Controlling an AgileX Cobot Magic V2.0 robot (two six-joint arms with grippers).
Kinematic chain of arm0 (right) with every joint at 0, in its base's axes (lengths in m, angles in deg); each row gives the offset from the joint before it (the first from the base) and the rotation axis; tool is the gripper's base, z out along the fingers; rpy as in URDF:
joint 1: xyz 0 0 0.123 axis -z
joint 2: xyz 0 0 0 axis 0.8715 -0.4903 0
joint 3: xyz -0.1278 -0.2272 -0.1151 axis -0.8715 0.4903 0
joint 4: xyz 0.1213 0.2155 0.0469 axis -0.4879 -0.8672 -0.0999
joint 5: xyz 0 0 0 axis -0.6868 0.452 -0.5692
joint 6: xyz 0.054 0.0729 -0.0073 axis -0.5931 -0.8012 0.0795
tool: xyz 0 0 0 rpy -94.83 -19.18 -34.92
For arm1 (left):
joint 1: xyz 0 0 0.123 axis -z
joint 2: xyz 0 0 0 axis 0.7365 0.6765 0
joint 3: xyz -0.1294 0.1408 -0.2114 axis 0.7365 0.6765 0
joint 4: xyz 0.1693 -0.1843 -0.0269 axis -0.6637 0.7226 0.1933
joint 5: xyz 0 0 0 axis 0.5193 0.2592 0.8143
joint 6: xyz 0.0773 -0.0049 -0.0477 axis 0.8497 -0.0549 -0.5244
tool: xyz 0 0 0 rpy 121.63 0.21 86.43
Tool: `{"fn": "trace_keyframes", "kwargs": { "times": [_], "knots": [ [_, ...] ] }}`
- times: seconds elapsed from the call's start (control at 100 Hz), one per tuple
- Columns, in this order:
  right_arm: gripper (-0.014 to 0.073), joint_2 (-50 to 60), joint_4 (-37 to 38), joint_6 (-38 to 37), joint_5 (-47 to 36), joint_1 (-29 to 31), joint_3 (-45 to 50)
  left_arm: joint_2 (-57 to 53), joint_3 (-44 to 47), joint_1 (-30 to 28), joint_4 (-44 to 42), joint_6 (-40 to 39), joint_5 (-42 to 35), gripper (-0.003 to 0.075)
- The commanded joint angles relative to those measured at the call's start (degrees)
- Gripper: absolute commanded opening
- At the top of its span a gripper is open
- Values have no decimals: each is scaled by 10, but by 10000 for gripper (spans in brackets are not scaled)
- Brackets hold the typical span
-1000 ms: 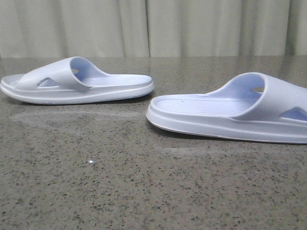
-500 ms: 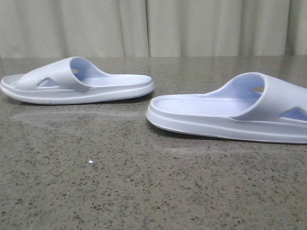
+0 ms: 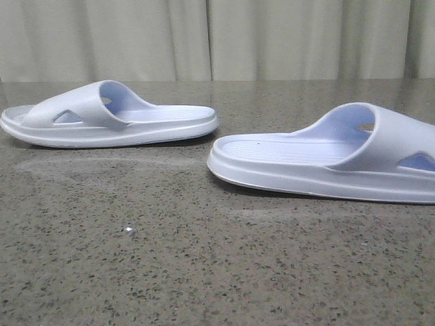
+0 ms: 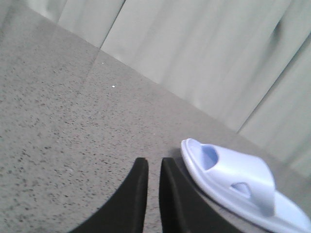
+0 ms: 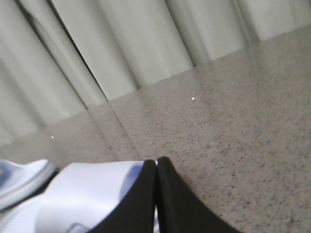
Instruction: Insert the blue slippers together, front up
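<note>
While neither arm shows in the front view, each wrist camera looks past its own black fingers. The left gripper (image 4: 154,170) has its fingers nearly together with a thin gap, holding nothing, above bare stone just beside the toe of the left slipper (image 3: 109,115). The right gripper (image 5: 156,170) has its tips pressed together — empty — poised over the strap of the right slipper (image 3: 326,159).

Both slippers lie sole-down on the speckled grey table (image 3: 204,272), heels pointing toward each other, close but not touching. The left one sits farther back; the right one runs off the right edge of the front view. The near half of the table lies open, and pale curtains (image 3: 217,37) hang behind its far edge.
</note>
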Motion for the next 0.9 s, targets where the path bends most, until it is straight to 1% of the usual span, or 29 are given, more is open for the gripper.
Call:
{"fn": "trace_keyframes", "kwargs": {
  "times": [0.0, 0.03, 0.08, 0.12, 0.15, 0.24, 0.3, 0.37, 0.47, 0.6, 0.74, 0.81, 0.86, 0.88, 0.89],
  "knots": [
    [-78, -2, -85, -1, -37, 4, 6, -14, 2, 4, 95, -4, -50, 15],
    [-78, -2, -89, -1, -26, 4, 0, -14, -1, 4, 117, -4, -50, 15],
    [-78, -3, -88, -1, -1, 4, -16, -14, -9, 4, 118, -4, -41, 15],
    [-78, -7, -75, -1, 13, 4, -32, -14, -21, 4, 102, -4, -28, 15],
    [-78, -14, -52, 0, 24, 4, -43, -11, -31, 4, 85, -4, -16, 15],
    [-77, -48, -2, 0, 55, 4, -89, 10, -75, 4, 18, -4, 17, 15],
    [-77, -92, 18, 0, 79, 4, -122, 37, -111, 4, -35, -4, 39, 15],
    [-77, -159, 58, 0, 111, 4, -168, 91, -165, 4, -99, -4, 82, 15],
    [-77, -277, 109, 0, 162, 4, -230, 173, -232, 4, -150, -2, 144, 15],
    [-78, -393, 111, 0, 212, 5, -300, 267, -298, 4, -141, 34, 204, 16],
    [-76, -450, 113, 0, 243, 5, -343, 323, -333, 4, -104, 90, 234, 27],
    [-62, -456, 117, 0, 252, 5, -351, 336, -335, 4, -64, 135, 235, 81],
    [-25, -456, 119, 0, 252, 5, -351, 342, -335, 4, -36, 159, 237, 147],
    [3, -456, 121, 0, 252, 5, -351, 345, -335, 4, -26, 166, 237, 182],
    [3, -456, 121, 0, 252, 5, -351, 346, -335, 4, -20, 169, 237, 207]
  ]
}}
